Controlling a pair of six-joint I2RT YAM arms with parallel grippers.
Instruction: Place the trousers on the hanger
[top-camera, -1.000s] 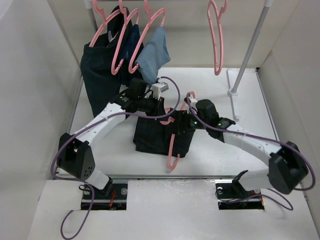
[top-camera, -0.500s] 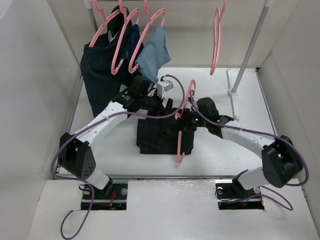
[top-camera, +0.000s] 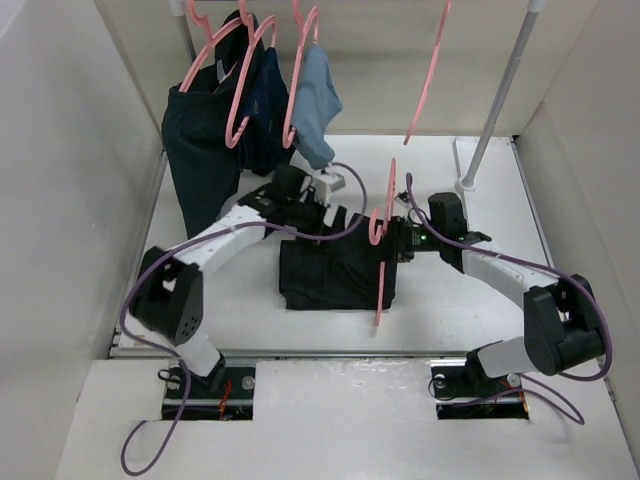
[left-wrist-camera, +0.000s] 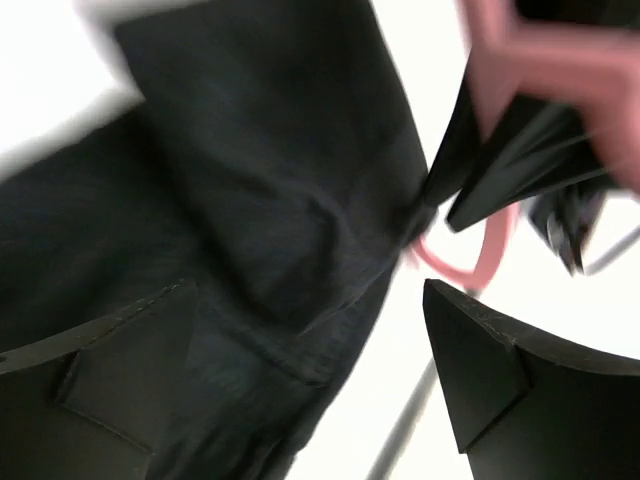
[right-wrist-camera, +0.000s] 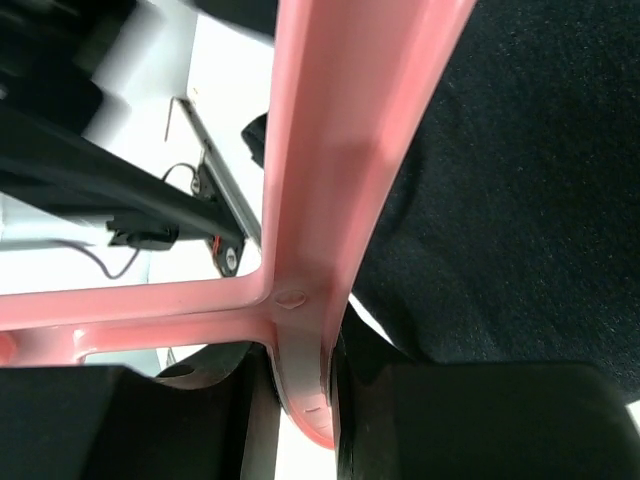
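Note:
The black trousers (top-camera: 330, 272) lie folded on the table in the middle of the top view. A pink hanger (top-camera: 383, 290) stands on edge along their right side, its hook end up. My right gripper (top-camera: 392, 238) is shut on it near the hook. In the right wrist view the hanger (right-wrist-camera: 330, 150) runs between the fingers of my right gripper (right-wrist-camera: 300, 400), with the trousers (right-wrist-camera: 540, 180) behind. My left gripper (top-camera: 340, 215) hovers over the trousers' far edge. In its wrist view the left gripper (left-wrist-camera: 310, 300) is open above the trousers (left-wrist-camera: 250, 200), the hanger (left-wrist-camera: 470, 262) beyond.
A rail at the back carries several pink hangers, a dark navy-teal garment (top-camera: 200, 150) and a light blue cloth (top-camera: 315, 90). One bare hanger (top-camera: 425, 90) swings at the right. The stand's pole (top-camera: 495, 110) and foot are back right. White walls close both sides.
My right gripper has shut on the hanger and shifted it right. My left gripper has opened. The hangers on the rail have swung.

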